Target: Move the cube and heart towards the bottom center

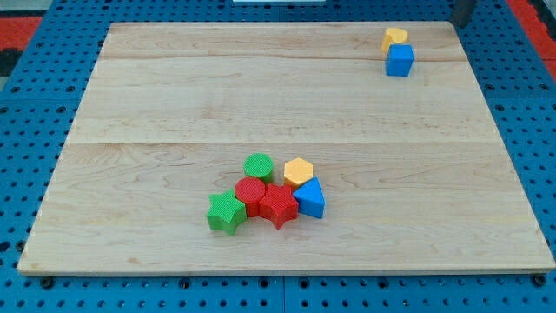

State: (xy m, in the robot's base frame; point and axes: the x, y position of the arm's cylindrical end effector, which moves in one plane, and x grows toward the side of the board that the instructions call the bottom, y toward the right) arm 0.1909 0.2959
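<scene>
A blue cube [400, 61] sits near the board's top right, with a yellow heart [395, 37] touching its upper side. A dark rod shows at the view's top right corner. My tip [460, 20] is at the board's top edge, up and to the right of the heart and cube, apart from both.
A cluster of blocks lies at the bottom centre of the wooden board [130, 174]: green cylinder [258, 166], yellow hexagon [298, 171], red cylinder [250, 195], red star [278, 205], blue triangle [310, 199], green star [226, 212].
</scene>
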